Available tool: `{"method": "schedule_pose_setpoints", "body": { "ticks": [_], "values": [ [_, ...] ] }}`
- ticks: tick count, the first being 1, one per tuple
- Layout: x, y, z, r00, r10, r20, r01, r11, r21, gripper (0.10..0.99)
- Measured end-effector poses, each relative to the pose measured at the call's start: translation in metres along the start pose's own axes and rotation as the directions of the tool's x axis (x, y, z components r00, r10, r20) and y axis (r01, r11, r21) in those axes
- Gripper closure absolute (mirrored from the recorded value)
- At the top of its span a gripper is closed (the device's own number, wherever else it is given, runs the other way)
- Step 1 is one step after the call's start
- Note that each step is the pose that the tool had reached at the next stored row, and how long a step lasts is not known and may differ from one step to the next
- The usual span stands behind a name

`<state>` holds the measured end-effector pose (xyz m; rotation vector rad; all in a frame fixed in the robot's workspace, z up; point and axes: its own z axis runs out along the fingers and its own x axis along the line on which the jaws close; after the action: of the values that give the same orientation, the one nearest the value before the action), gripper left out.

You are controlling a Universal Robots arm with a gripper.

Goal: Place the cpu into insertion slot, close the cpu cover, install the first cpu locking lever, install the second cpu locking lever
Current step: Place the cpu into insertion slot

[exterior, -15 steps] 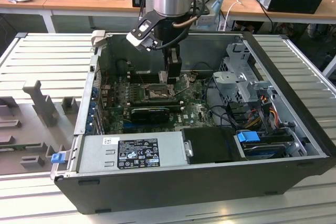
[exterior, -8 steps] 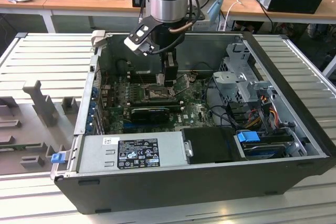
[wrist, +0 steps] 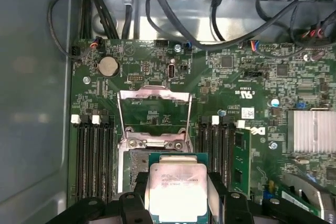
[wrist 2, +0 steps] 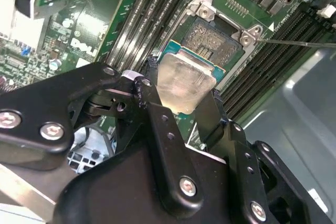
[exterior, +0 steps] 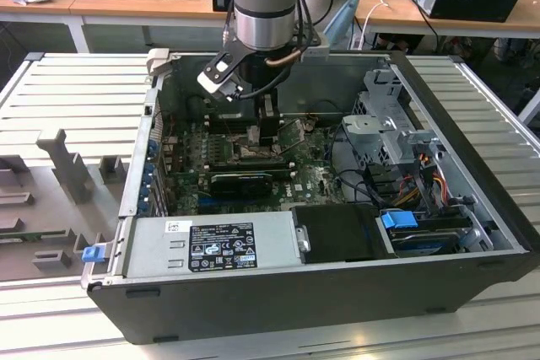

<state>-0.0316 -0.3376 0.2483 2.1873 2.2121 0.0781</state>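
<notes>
A: Gripping anything, is the end effector [wrist 2: 182, 98]?
B: Yes, its two fingers [wrist 2: 160, 124] are clamping one cpu [wrist: 177, 184] by opposite edges, silver face showing.
A: Where is that cpu hanging?
B: Between the end effector's fingertips, just over the one insertion slot [wrist 2: 212, 40] and partly covering its pin field; whether they are touching, I cannot tell.
A: And the cpu cover [wrist: 154, 94]?
B: One cover, lying swung open just beyond the end effector, above the green board [wrist: 157, 72].
A: What is sitting beside it?
B: Two banks of black memory slots [wrist: 94, 156] are flanking the end effector, one on each side, all inside one open computer case [exterior: 295, 301].
</notes>
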Motion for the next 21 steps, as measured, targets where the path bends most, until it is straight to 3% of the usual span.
{"method": "schedule_pose_setpoints", "body": {
  "ticks": [5,8,13,21],
  "values": [
    [0.0069,-0.0015,0.0103,1.0,-0.001,-0.0001,0.001,1.0,0.0,0.561],
    [0.0073,-0.0075,0.019,1.0,-0.003,-0.0061,0.003,1.0,0.0,0.561],
    [0.0072,-0.0103,0.0297,1.0,-0.003,-0.0061,0.003,1.0,0.0,0.561],
    [0.013,-0.0124,0.0375,0.9999,0.011,-0.0053,-0.011,0.9999,0.0,0.561]
  ]
}}
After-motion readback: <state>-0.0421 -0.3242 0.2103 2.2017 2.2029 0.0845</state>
